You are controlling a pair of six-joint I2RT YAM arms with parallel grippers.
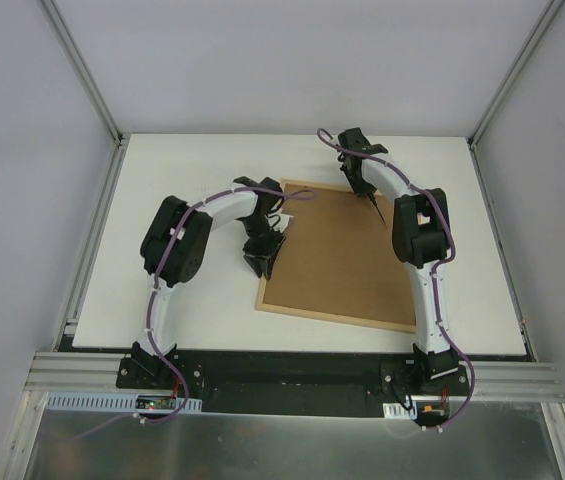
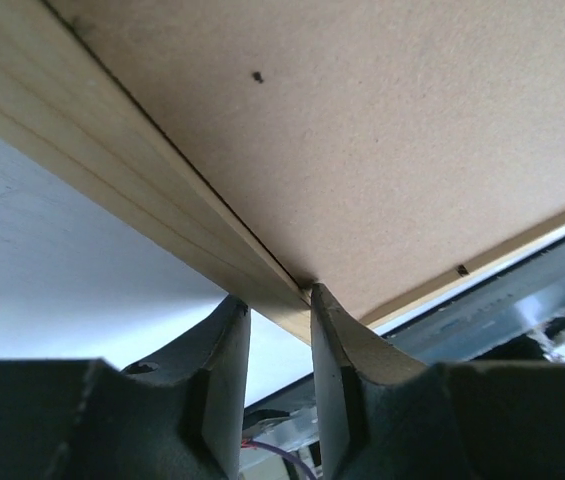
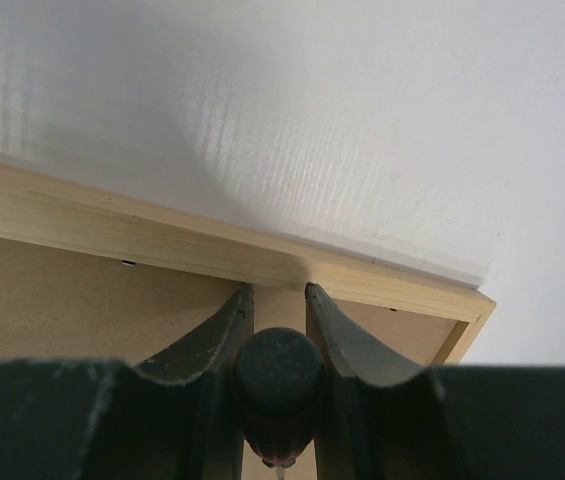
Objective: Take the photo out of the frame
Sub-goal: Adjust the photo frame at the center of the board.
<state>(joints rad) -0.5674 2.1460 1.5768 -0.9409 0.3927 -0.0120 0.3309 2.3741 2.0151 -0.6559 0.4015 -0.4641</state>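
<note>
I fear my left gripper [image 2: 280,300], jaws narrow about the left edge of the thin light-wood frame [image 1: 342,255] (hold unclear), slipping off; my right gripper [image 3: 277,295] clamps a dark round-capped tool [image 3: 279,365].

- frame [image 1: 337,258]: rim of pale yellowish wood with faint straight grain; back is flat mid-brown fibreboard, finely speckled, with a few small dark dots.
- table [image 1: 182,180]: plain matt white.
- left gripper [image 2: 280,305], right gripper [image 3: 277,292]: fingers dark charcoal, unmarked.
- tool [image 3: 280,368]: round end grey-black, with a reddish-brown bit below.
- arms [image 1: 217,208]: white shells, black joints.
- cables [image 1: 451,245]: purple.
- walls [image 1: 22,150]: pale grey.
</note>
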